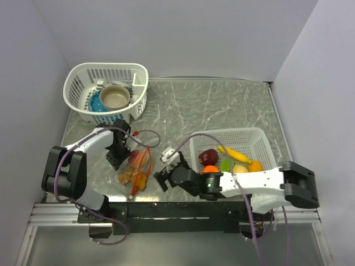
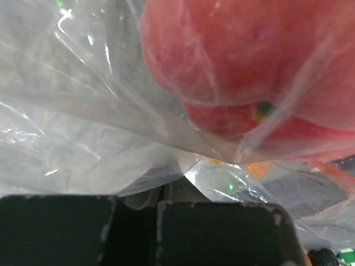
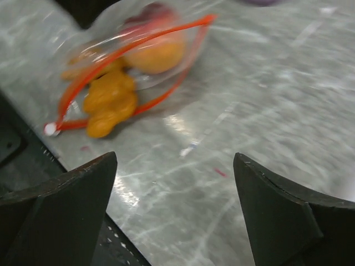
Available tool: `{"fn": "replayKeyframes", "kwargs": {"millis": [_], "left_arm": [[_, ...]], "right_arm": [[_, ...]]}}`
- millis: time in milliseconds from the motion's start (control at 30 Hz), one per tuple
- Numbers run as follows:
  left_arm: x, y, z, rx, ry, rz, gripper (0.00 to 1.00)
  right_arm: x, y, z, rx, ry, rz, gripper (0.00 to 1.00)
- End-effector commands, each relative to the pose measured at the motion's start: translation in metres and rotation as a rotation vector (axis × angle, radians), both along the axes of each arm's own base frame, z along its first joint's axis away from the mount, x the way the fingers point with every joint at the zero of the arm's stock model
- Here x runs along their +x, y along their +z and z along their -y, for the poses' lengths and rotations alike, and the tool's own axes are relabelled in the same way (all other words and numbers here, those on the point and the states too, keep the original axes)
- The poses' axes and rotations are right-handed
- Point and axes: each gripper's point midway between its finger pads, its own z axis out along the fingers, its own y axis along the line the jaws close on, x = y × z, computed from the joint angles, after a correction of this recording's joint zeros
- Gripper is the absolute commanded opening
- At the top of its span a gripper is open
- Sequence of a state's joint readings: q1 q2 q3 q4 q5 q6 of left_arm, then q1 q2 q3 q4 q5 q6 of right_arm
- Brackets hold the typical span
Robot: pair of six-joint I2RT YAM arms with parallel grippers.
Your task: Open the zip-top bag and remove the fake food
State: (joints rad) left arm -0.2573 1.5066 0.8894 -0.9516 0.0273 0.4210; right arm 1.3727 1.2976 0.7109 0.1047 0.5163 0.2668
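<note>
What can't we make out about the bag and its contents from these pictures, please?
Left wrist: zip-top bag plastic fills the view above the left gripper; its mouth unidentifiable.
Right wrist: motion blur; fake food pieces cannot be counted.
Top view: bag too small to judge how far it is open.

- One zip-top bag (image 1: pixel 138 166), clear, with one orange-red zip strip (image 3: pixel 105 69)
- Fake food inside the bag: at least three pieces show, namely one peach piece (image 3: pixel 155 52), one lumpy orange piece (image 3: pixel 111 102) and one dark red piece (image 3: pixel 151 11); the crinkled plastic hides any others
- Fake food in the near basket (image 1: pixel 227 133): about six pieces, partly hidden by an arm
- Two white mesh baskets in all, counting the far basket (image 1: pixel 105 66)
- One tan bowl (image 1: pixel 115 97)
- One blue dish (image 1: pixel 95 103)
</note>
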Motion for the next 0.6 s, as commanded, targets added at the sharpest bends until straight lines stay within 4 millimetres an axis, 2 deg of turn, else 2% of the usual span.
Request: {"fn": "replayKeyframes", "kwargs": {"millis": [0,33,100,133,200,233,300,333,367,567], "left_arm": [[0.010,-0.001,0.007,-0.022,0.009,0.033,0.01],[0.010,-0.001,0.007,-0.022,0.011,0.033,0.01],[0.008,-0.002,0.007,-0.022,0.009,0.025,0.01],[0.008,-0.002,0.007,-0.026,0.008,0.022,0.01],[0.006,-0.003,0.008,-0.031,0.006,0.014,0.01],[0.004,-0.003,0.010,-0.039,0.003,0.008,0.01],[0.004,-0.002,0.011,-0.043,-0.002,0.004,0.01],[0.004,-0.002,0.010,-0.041,-0.002,0.004,0.01],[0.005,-0.001,0.010,-0.039,-0.003,0.006,0.01],[0.006,0.004,0.010,-0.044,-0.011,0.015,0.01]], "right_arm": [[-0.020,0.015,-0.060,0.083,0.251,0.047,1.00],[-0.021,0.005,-0.065,0.061,0.268,0.046,1.00],[-0.023,0.005,-0.079,0.080,0.306,0.063,1.00],[-0.023,-0.009,-0.084,0.046,0.326,0.066,1.00],[-0.022,-0.012,-0.096,0.053,0.348,0.072,1.00],[-0.023,-0.024,-0.102,0.026,0.367,0.066,1.00],[-0.022,-0.025,-0.114,0.031,0.381,0.071,1.00],[-0.022,-0.036,-0.118,0.007,0.390,0.066,1.00],[-0.022,-0.033,-0.125,0.018,0.403,0.069,1.00],[-0.015,-0.052,-0.140,0.004,0.421,0.024,1.00]]}}
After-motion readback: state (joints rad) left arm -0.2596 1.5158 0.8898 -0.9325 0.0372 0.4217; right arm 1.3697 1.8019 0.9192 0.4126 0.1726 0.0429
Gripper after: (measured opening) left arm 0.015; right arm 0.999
